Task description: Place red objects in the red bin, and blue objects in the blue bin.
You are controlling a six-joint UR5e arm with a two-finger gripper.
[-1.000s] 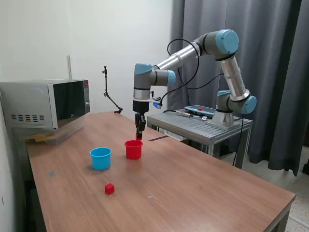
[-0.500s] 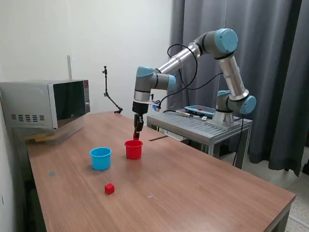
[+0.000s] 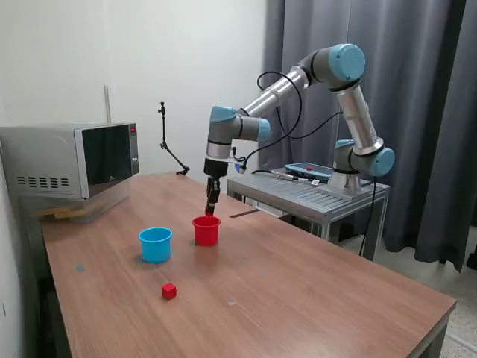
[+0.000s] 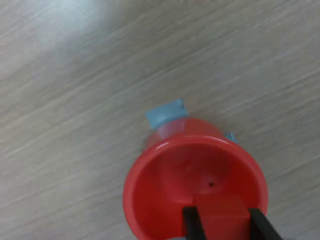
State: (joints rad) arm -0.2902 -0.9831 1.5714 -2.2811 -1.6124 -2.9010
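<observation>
The UR5e arm (image 3: 298,74) reaches from its base at the right of the exterior view over to the middle of the frame, where its gripper (image 3: 212,210) points straight down just above the red cup (image 3: 206,230). In the wrist view the two black fingers (image 4: 190,225) stand at the lower edge of the frame with a small red cube (image 4: 220,216) clamped between them, the jaws closed against its two sides; the cube hangs over the open mouth of the red cup (image 4: 150,200), whose inner floor shows beneath it, and the cube is above the rim rather than resting inside. Bits of pale blue tape (image 4: 166,113) show on the wooden table (image 4: 75,100) at the cup's far edge. In the exterior view the light blue cup (image 3: 155,245) stands upright just to the left of the red cup, the two near each other but apart, both at centre-left of the frame. A second red cube (image 3: 169,291) lies on the table (image 3: 313,298) toward the lower left, below the two cups and clear of both. What the blue cup holds cannot be seen. A microwave (image 3: 71,160) sits at the left edge of the frame.
</observation>
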